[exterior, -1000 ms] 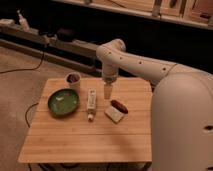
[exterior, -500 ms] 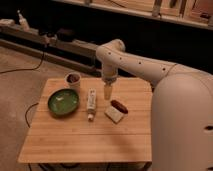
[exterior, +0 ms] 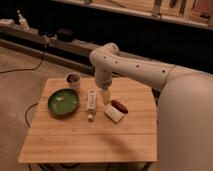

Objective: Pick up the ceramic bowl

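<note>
The ceramic bowl [exterior: 63, 102] is a wide, shallow glossy green dish. It sits on the left part of the wooden table [exterior: 90, 135]. My gripper [exterior: 105, 96] hangs from the white arm over the table's middle, well to the right of the bowl and apart from it. A white tube [exterior: 91, 103] lies between the gripper and the bowl. The gripper holds nothing that I can see.
A small white cup with dark contents [exterior: 73, 79] stands just behind the bowl. A white block [exterior: 114, 114] and a reddish-brown item [exterior: 119, 105] lie right of the gripper. Cables run on the floor at left. A dark shelf unit stands behind the table.
</note>
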Motion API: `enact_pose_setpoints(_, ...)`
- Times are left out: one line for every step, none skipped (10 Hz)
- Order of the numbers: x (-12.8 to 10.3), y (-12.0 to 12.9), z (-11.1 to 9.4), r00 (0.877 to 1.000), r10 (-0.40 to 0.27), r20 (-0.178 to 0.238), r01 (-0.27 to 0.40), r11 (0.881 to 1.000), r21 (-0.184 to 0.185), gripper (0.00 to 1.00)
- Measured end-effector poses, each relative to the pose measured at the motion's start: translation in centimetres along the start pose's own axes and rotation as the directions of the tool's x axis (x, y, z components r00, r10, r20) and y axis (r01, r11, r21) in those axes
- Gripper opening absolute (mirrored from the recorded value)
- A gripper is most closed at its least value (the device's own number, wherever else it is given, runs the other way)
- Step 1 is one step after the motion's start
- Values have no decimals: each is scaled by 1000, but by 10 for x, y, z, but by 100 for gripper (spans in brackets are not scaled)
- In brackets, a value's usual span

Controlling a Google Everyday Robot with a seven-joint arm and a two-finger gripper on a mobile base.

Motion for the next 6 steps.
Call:
enact_pose_setpoints(-11,8,0,995,-95,18,96,995,-12,80)
enact_pose_setpoints(-18,13,-1,987,-160,32,160,987,-19,80)
enact_pose_setpoints(-22,18,-1,978,-204,41,205,979,-23,80)
enact_pose_setpoints(-24,19,-1,974,-223,45,224,974,-24,80)
enact_pose_setpoints(-24,19,-1,974,-223,45,224,974,-24,80)
enact_pose_setpoints(-21,17,-3,964,-264,32,264,964,-14,80)
